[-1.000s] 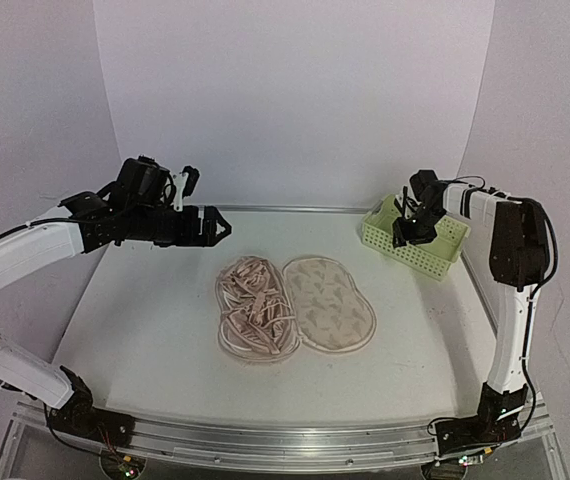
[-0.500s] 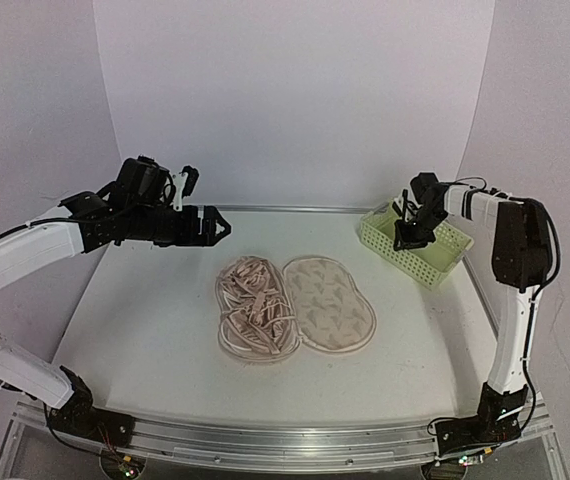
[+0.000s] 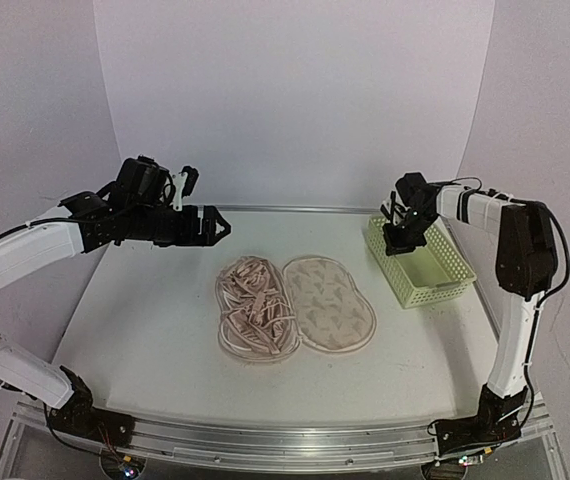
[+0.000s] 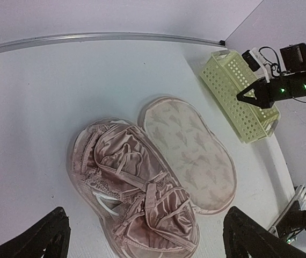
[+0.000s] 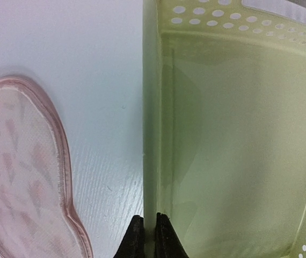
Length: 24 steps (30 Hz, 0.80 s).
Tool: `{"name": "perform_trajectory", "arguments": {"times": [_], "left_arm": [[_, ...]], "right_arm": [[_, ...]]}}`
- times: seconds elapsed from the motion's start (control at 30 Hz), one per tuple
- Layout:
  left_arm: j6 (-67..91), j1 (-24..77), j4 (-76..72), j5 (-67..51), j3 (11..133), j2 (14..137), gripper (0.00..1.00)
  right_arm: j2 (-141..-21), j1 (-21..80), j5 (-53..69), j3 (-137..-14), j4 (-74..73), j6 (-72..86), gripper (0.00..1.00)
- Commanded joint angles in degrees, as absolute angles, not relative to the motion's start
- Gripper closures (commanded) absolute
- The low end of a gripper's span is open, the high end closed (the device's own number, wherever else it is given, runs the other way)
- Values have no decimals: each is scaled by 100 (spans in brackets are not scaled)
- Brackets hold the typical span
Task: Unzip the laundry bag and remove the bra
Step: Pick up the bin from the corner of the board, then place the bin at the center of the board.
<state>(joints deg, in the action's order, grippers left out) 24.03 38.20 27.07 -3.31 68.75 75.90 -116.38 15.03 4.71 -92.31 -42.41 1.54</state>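
Observation:
The laundry bag (image 3: 337,305) lies unzipped and spread flat in mid-table, its beige leaf-print flap on the right; it also shows in the left wrist view (image 4: 193,148) and the right wrist view (image 5: 24,177). The bra (image 3: 255,305), which looks dusty pink and satiny with lace and thin straps, lies bunched in the bag's left half (image 4: 137,177). My left gripper (image 3: 223,228) is open and empty, held above the table behind the bag (image 4: 145,234). My right gripper (image 3: 401,228) is shut on the left wall of the pale-green basket (image 5: 148,239).
The pale-green perforated basket (image 3: 427,268) stands at the right, beside the bag's flap; it looks empty (image 5: 239,161) and shows in the left wrist view (image 4: 241,102). White walls enclose the table at back and sides.
My right gripper has swung the basket round, its long side now running front to back and nearer the bag. The left arm, bag and bra have not moved.

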Motion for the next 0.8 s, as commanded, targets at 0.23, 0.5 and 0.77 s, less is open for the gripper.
{"name": "perform_trajectory", "arguments": {"times": [0.23,0.5,0.77], "left_arm": [[2526,3788,2584,-444,6994,7496,1],[2666,3788,2584,-544,6962,7491,1],[2733,3788,2583,-556,6903,7486,1]], "right_arm": [[-10987,2158,150,-8947,-4022,1263,93],[-11241,2421,0,-9013,-3923,1476,93],[-11410,2457,-433,-9119,-3880,1520,92]]}}
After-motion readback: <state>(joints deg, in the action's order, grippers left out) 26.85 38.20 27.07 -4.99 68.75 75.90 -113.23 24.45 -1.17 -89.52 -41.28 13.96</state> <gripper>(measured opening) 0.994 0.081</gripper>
